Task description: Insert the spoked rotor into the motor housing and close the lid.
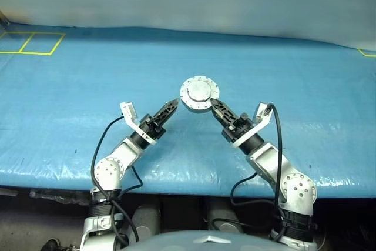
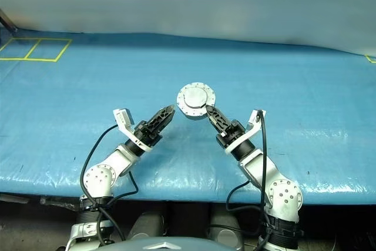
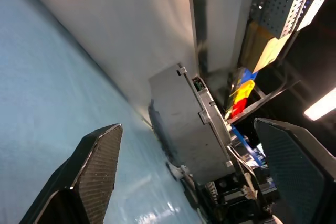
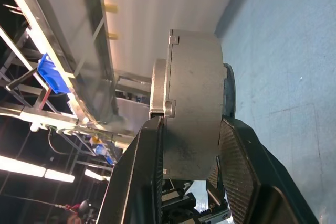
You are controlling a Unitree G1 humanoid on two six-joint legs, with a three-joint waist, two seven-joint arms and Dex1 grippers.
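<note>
While the motor housing (image 1: 200, 94) hangs above the blue table cover (image 1: 76, 116) with its lid (image 4: 158, 90) closed and plain face up, it serves as the landmark. Left of it, the left gripper (image 1: 171, 109) sits just beside its rim, fingers (image 3: 94, 166) spread wide and apart from the metal. Right of it, the right gripper (image 1: 212, 106) pinches the housing's edge between its fingers (image 4: 239, 166).

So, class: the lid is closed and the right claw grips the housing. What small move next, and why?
Probably lower the motor housing onto the blue table cover: its lid looks shut, the left claw is open beside it, and the right claw holds it lifted.
</note>
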